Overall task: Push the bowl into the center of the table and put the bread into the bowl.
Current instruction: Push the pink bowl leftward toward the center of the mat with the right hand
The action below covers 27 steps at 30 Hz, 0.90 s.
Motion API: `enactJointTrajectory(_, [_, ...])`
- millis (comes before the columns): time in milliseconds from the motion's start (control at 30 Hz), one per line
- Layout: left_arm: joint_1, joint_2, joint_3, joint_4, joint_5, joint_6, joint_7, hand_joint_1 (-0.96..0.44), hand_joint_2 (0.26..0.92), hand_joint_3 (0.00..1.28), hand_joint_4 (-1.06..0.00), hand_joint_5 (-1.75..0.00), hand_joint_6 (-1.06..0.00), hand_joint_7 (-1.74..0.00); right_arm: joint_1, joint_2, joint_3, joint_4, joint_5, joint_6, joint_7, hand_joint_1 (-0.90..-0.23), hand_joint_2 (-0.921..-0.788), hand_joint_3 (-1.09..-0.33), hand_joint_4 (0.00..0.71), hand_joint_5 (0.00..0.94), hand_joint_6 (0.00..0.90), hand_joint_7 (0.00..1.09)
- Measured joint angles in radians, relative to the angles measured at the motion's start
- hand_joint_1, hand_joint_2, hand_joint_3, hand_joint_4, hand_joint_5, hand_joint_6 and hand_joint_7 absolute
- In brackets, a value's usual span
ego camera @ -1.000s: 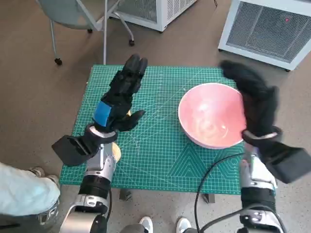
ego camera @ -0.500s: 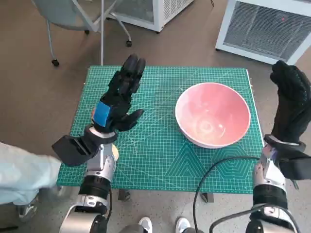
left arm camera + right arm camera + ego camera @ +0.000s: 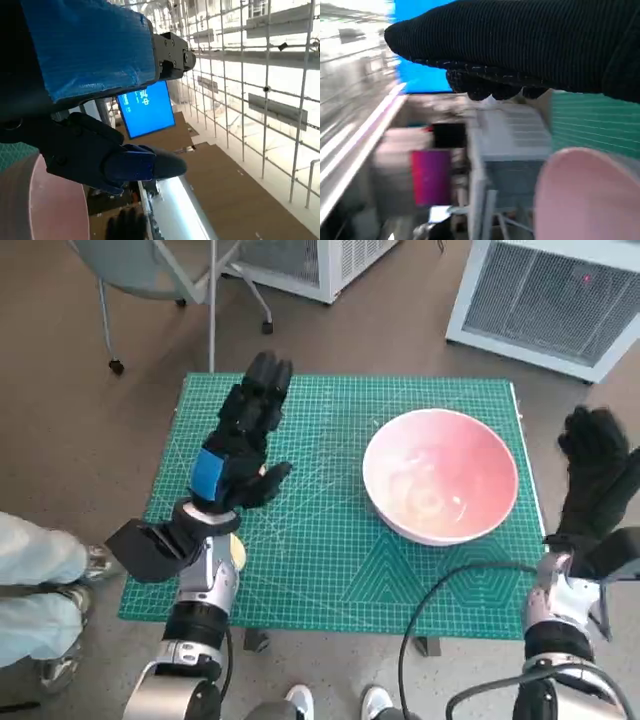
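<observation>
1. A green cutting mat (image 3: 330, 550) covers the small table on a brown floor (image 3: 90, 420).
2. The pink bowl (image 3: 440, 475) sits right of centre.
3. The left hand (image 3: 240, 445) and right hand (image 3: 597, 475) are spread, holding nothing.
4. Bread (image 3: 238, 552) peeks beside the left forearm.

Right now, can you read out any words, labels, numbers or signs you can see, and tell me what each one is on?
Blue screen in the left wrist view: a few pale characters, too small and blurred to read.
Green cutting mat on the table: printed grid lines and edge markings, any numbers too small to read.
Pink bowl: no text.
Blue tape on the left hand: no text.
Nothing can be quoted.
</observation>
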Motion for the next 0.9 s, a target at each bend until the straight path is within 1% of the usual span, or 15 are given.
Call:
enactJointTrajectory(100, [0.0,0.0,0.0,0.0,0.001,0.0,-0.001,-0.53,0.921,0.35,-0.02,0.0,-0.16,-0.01,-0.008,0.012,-0.003,0.012,0.003,0.031,0.001,-0.558,-0.921,-0.89,0.176,0.003,0.038,0.45])
enactJointTrajectory(267, [0.0,0.004,0.0,-0.002,0.001,0.0,-0.002,-0.53,0.921,0.35,-0.02,0.0,-0.16,-0.01,-0.027,0.039,-0.006,0.028,0.006,0.081,0.001,-0.548,-0.921,-0.916,0.176,0.002,0.042,0.43])
enactJointTrajectory(567, [0.003,0.025,0.006,-0.016,-0.003,0.0,-0.004,-0.53,0.921,0.35,-0.03,0.0,-0.16,-0.01,-0.055,0.076,-0.01,0.049,0.007,0.153,0.002,-0.562,-0.921,-0.921,0.176,0.0,0.074,0.37])
enactJointTrajectory(900, [0.025,0.031,0.007,-0.064,-0.004,0.001,-0.002,-0.53,0.921,0.34,-0.03,0.0,-0.16,-0.01,-0.079,0.129,-0.025,0.064,0.015,0.218,0.034,-0.567,-0.921,-0.907,0.162,0.0,0.083,0.35])
